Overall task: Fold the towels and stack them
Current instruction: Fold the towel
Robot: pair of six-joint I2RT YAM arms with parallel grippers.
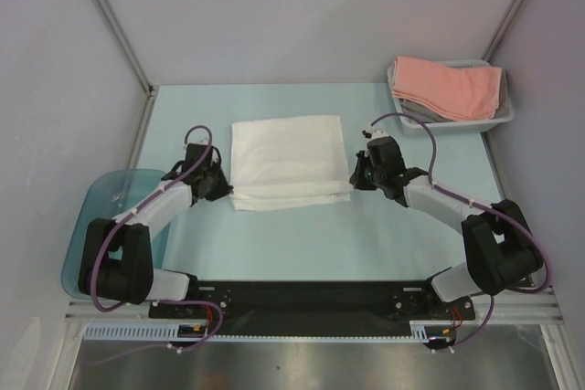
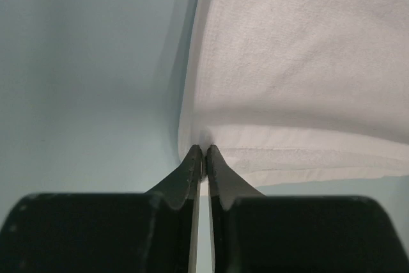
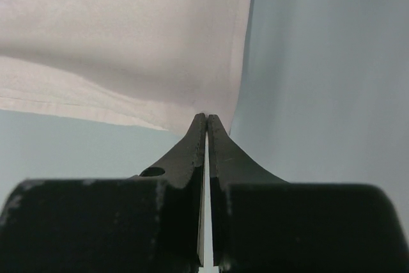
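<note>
A white towel [image 1: 288, 162] lies folded in the middle of the table, with a doubled edge along its near side. My left gripper [image 1: 226, 191] is at its near left corner; in the left wrist view the gripper [image 2: 204, 149] has its jaws pinched on the white towel [image 2: 300, 62], with only a thin slit between them. My right gripper [image 1: 355, 175] is at the near right corner, and in the right wrist view the gripper [image 3: 206, 117] is shut on the edge of the white towel [image 3: 128, 36]. A salmon-pink towel [image 1: 448, 87] lies folded on a grey towel [image 1: 413, 112] at the back right.
The pink and grey towels rest in a white basket [image 1: 501, 116] at the back right corner. A teal tub [image 1: 91, 216] stands at the left edge beside my left arm. Side walls close in the light blue table [image 1: 302, 244].
</note>
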